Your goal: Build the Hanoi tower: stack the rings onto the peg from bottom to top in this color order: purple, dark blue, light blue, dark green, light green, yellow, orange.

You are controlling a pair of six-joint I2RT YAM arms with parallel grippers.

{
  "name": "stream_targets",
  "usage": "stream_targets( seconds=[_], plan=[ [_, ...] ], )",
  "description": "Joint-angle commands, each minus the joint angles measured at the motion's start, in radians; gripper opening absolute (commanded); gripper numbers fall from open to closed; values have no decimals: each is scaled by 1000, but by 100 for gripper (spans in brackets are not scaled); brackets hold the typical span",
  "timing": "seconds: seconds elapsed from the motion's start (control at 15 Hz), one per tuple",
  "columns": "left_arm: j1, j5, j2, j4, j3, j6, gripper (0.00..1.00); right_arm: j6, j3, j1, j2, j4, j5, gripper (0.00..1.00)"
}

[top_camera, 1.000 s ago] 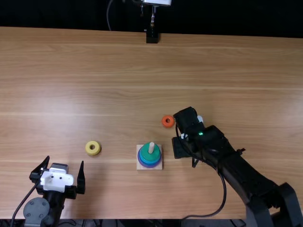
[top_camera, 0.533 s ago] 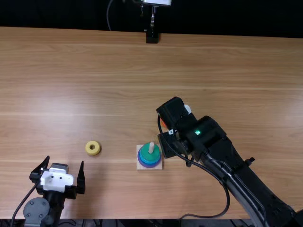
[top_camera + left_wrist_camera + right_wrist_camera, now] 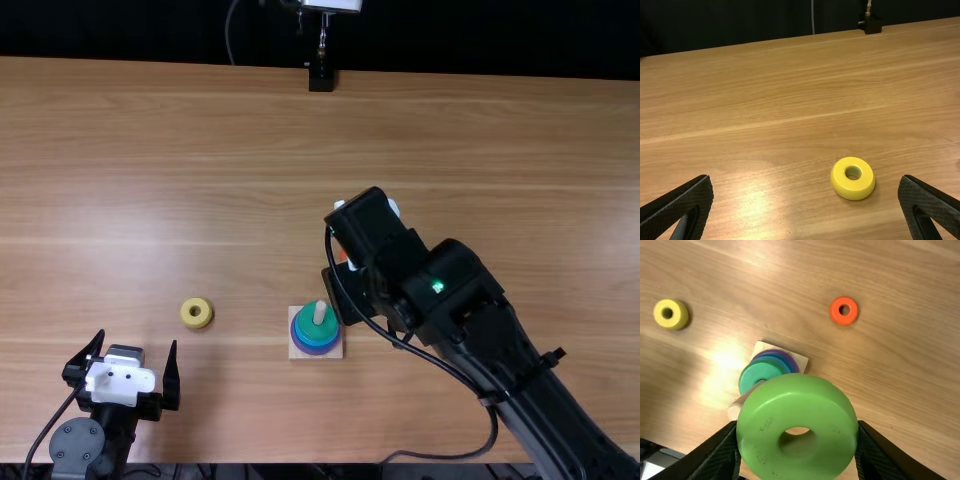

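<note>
Surface: the light brown wooden top [image 3: 200, 120], by which base and loose rings are carried.
Right end effector: seen [image 3: 368, 222] above the surface, just beside the tower; a light green ring [image 3: 797, 407] is pinched between its fingers.
Left end effector: spread wide [image 3: 138, 338], held at the near left.
Base: a pale square [image 3: 294, 353]; on its peg [image 3: 320, 312] are stacked the purple [image 3: 793, 363], dark blue [image 3: 786, 363], light blue [image 3: 775, 358] and dark green [image 3: 756, 376] rings, bottom to top.
Light green ring: held off the peg, near its tip.
Yellow ring: laid flat [image 3: 196, 323], between left end effector and base.
Orange ring: laid flat [image 3: 853, 311], beyond the base.
</note>
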Motion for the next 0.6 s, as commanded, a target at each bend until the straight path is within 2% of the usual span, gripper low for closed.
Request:
stream_targets(
  seconds=[0.0, 0.53],
  plan=[
    [3, 5, -12, -84, -105, 7, 100, -2, 46, 34, -10, -4, 11, 0],
    [3, 5, -12, -84, -105, 7, 100, 0, 28, 116, 19, -4, 11, 0]
  ],
)
